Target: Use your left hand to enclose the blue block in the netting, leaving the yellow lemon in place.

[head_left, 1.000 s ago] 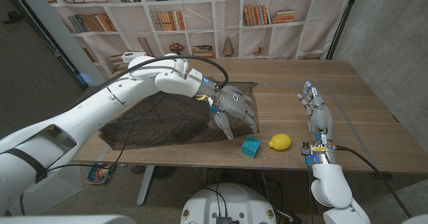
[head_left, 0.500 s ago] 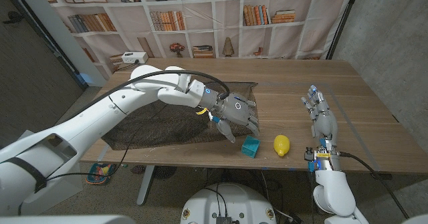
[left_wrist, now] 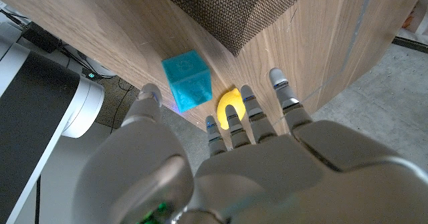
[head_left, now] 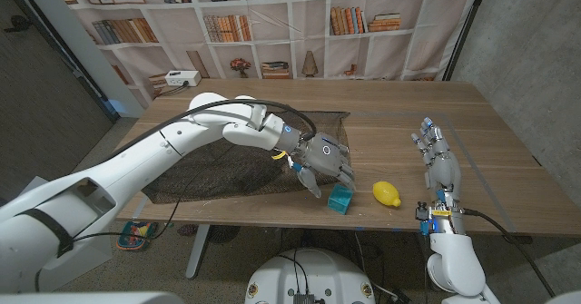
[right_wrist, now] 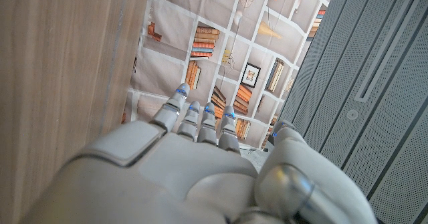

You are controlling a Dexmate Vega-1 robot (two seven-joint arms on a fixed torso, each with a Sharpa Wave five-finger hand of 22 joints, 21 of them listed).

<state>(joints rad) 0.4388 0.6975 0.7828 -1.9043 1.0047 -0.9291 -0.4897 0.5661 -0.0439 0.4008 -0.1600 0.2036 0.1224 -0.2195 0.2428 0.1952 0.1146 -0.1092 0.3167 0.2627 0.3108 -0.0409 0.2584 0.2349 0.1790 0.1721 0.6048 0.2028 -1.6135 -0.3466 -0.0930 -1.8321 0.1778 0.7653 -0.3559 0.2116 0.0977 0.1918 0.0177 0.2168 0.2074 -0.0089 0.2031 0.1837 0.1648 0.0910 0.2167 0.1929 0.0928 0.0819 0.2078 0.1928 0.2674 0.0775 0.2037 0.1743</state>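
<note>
Left hand [head_left: 324,160] spread above the block [head_left: 340,198], holding nothing.

The blue block sits near the table's [head_left: 490,132] front edge, uncovered, just beside the near corner of the dark netting [head_left: 231,163], which lies spread flat on the wood on the block's far left side. The lemon [head_left: 387,192] lies just beside the block on its right, apart from it. In the left wrist view the hand's fingers [left_wrist: 251,114] are splayed with block [left_wrist: 188,81] and lemon [left_wrist: 229,106] both showing past them (the lemon partly hidden behind the fingers), and the netting's [left_wrist: 234,10] corner lies close to the block. The right hand [head_left: 438,163] is well to the right of the lemon, fingers straight and slightly apart, empty. No writing can be read on the block, lemon or netting.
</note>
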